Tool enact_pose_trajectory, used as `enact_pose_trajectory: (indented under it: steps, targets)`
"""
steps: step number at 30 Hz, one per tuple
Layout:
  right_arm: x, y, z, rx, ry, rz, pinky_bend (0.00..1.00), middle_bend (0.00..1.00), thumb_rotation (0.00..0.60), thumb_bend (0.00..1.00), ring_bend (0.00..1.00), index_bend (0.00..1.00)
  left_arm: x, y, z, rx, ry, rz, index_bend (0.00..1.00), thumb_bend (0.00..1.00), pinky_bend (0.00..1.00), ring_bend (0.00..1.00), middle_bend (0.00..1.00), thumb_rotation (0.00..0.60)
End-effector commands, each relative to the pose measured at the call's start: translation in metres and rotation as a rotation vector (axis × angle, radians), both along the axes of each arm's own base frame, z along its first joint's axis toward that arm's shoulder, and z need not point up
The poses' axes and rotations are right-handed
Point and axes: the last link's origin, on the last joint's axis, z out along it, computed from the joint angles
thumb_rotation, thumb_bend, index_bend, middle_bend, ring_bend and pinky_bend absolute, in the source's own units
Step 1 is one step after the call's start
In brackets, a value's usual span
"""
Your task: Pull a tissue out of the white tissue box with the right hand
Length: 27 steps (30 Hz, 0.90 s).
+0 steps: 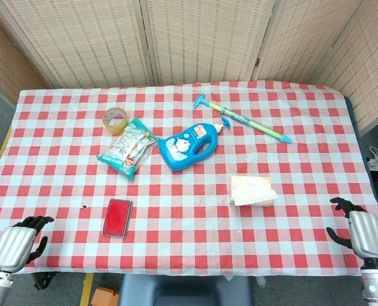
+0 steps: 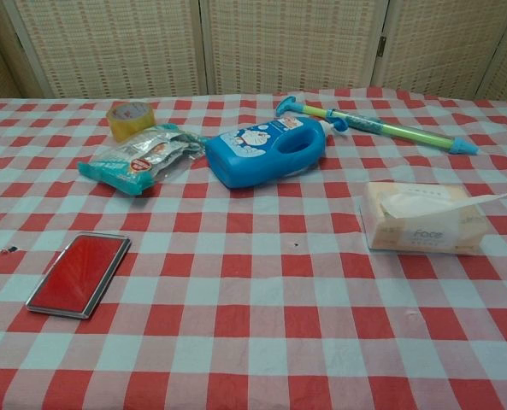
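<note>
Tissue, thin white sheet [image 2: 445, 203] poking from the white box [image 1: 250, 189] right of centre, looks flimsy; pinch its tip gently with the empty, loosely curled right hand [image 1: 364, 231].

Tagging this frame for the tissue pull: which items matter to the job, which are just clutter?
Job:
- white tissue box, one tissue sticking out of its top
- right hand, at the table edge, holding nothing

Clutter:
- blue plastic detergent bottle, lying on its side
- green and blue pump tube
- tan tape roll
- teal snack packet
- red flat case
- left hand
</note>
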Motion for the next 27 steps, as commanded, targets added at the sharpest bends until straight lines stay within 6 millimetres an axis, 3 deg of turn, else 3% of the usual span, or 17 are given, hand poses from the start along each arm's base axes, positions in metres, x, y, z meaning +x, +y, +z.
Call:
enact_pose_trajectory:
  steps: [1,8,12,16,20,27]
  targets:
    - [0.0,0.0,0.0,-0.001,0.002,0.002,0.69,0.38,0.6,0.13,0.43,0.31,0.0,0.0,0.0,-0.001,0.001,0.002,0.31,0.51,0.53,0.3,0.34,0.6]
    - [-0.002,-0.005,-0.005,0.002,0.013,0.023,0.69,0.38,0.6,0.13,0.46,0.31,0.001,-0.001,0.001,0.004,0.001,-0.002,0.31,0.51,0.53,0.3,0.35,0.6]
    - [-0.005,-0.019,-0.014,-0.005,0.024,0.051,0.74,0.46,0.6,0.13,0.56,0.34,0.0,-0.001,0.003,0.014,-0.009,0.011,0.31,0.51,0.53,0.3,0.35,0.6]
    - [-0.008,-0.039,-0.031,0.019,0.023,0.057,0.82,0.55,0.6,0.14,0.66,0.36,0.001,0.0,0.004,0.017,-0.011,0.004,0.31,0.51,0.53,0.3,0.35,0.6]
    - [-0.005,-0.067,-0.054,0.073,0.032,0.079,0.83,0.57,0.6,0.14,0.68,0.34,0.002,-0.001,0.003,0.01,-0.009,-0.005,0.31,0.51,0.53,0.3,0.35,0.6]
    - [0.003,-0.093,-0.084,0.124,0.024,0.117,0.84,0.59,0.6,0.14,0.69,0.32,0.0,-0.001,0.005,0.016,-0.016,0.005,0.31,0.51,0.53,0.3,0.35,0.6]
